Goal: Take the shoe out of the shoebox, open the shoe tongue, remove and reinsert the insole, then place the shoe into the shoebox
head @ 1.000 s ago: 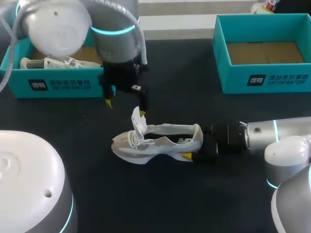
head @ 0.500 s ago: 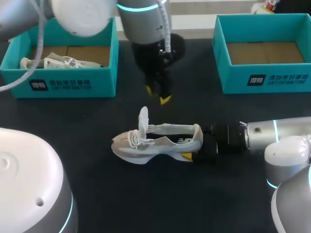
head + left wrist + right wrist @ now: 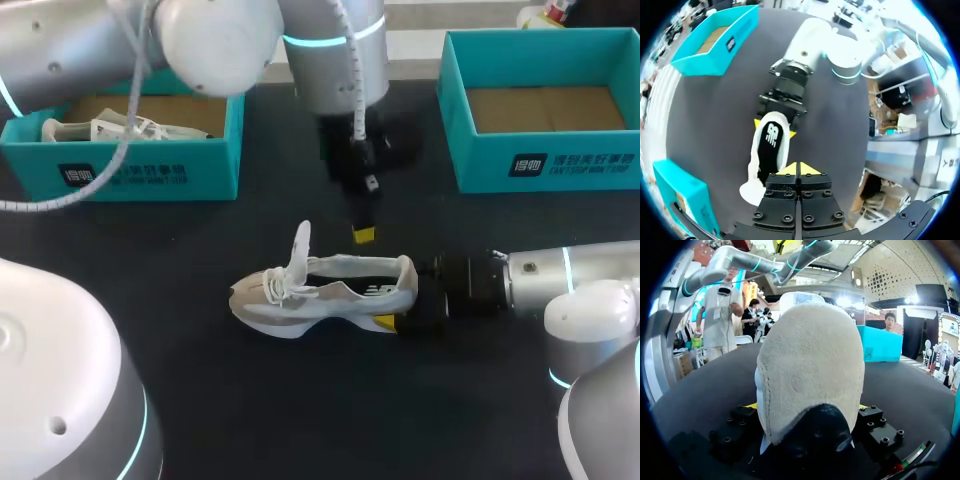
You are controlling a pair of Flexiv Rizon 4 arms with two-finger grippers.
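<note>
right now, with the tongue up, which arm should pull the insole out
Left: the left gripper hangs shut above the shoe opening, while the right gripper is shut on its heel, steadying it.

Head overhead, wrists close, sharing shoe [image 3: 325, 292]

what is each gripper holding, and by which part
The right gripper holds the white shoe by its heel. The left gripper is shut, holding nothing.
</note>
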